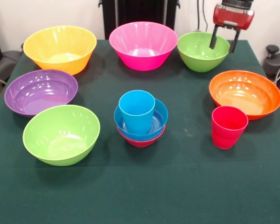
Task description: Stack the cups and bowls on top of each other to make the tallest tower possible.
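The tower stands at the table's middle: a light blue cup [137, 111] upright inside a small blue bowl [155, 122], which sits in a small red bowl [141, 141]. A red-pink cup [228, 126] stands alone to the right. Large bowls ring them: yellow-orange [59, 47], pink [143, 44], lime green at the back right [200, 51], orange [245, 93], purple [40, 91] and lime green at the front left [61, 133]. My gripper [223, 45] hangs open and empty above the right rim of the back lime green bowl, far from the tower.
The dark green tablecloth [177, 186] covers the table, with a wide bare stretch along the front. The robot's black pedestal [140, 9] stands behind the pink bowl. Dark equipment sits off the table at both sides.
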Motion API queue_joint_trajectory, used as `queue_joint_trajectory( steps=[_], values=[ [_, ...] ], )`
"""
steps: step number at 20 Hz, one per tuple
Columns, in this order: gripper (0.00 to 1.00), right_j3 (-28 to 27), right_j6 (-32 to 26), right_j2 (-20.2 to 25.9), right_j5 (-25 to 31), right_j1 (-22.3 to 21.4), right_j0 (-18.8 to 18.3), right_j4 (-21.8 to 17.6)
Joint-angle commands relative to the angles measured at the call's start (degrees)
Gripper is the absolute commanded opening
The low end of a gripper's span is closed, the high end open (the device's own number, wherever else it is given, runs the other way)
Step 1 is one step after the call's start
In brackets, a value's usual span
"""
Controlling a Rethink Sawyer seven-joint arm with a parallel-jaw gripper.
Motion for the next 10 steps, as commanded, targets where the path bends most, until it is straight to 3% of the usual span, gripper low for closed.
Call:
queue_joint_trajectory(
  steps=[1, 10],
  values=[
    [1.0, -0.05, 12.3, 3.3, -2.21, 3.72, 1.31, 3.81],
    [1.0, -2.13, 11.75, 3.51, -2.19, 5.01, 1.29, 5.16]
  ],
)
